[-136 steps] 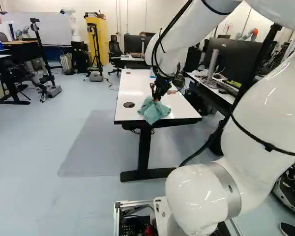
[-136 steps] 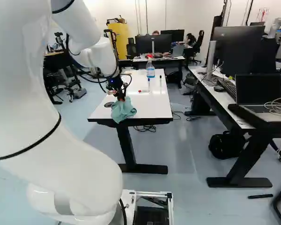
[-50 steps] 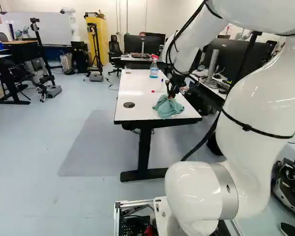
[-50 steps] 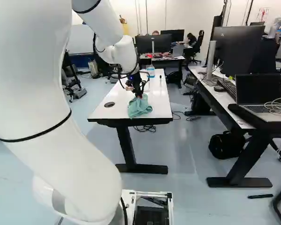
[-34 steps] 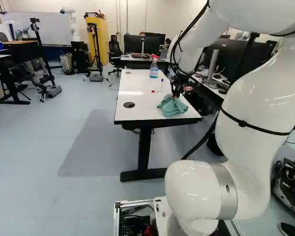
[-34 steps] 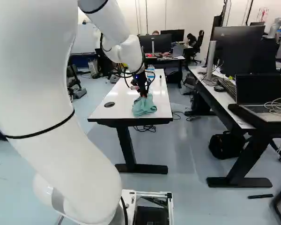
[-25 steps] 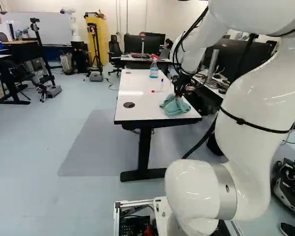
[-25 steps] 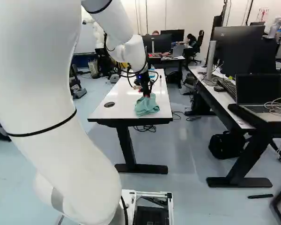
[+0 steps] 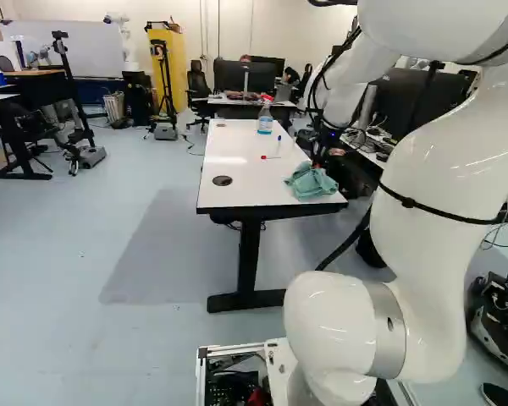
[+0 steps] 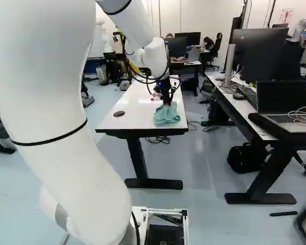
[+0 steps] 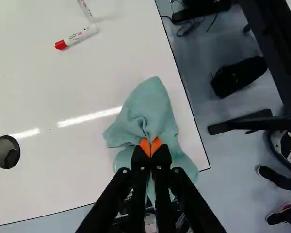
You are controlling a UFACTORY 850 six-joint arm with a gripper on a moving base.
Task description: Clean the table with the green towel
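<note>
Green towel [image 9: 311, 181] and gripper [image 10: 167, 102] had shifted together across the near end of the white table [image 9: 237, 148], going from around its middle towards its right long edge, and the arm [image 9: 440, 161] had swung right with them. The base had not moved, and the table sat unchanged.

In the left base view, the towel lay bunched on the table near its near right corner. The spray bottle [image 9: 265, 120] stood upright towards the table's far end, the red-capped marker [image 9: 271, 157] lay on the tabletop beyond the towel, and the round black disc [image 9: 223, 180] was set into its near left part.

In the right base view, the gripper pointed down at the table with the towel under its tips. Right of the table, on the neighbouring desk [image 10: 226, 97], sat an open laptop [image 10: 283, 102]; on the floor between the two lay a black bag [image 10: 248, 157].

In the wrist view, the orange pads [image 11: 144, 145] were drawn in narrow, pinching a gathered fold of the towel, whose loose cloth spread ahead of and beside them on the table, close to its near right corner.
</note>
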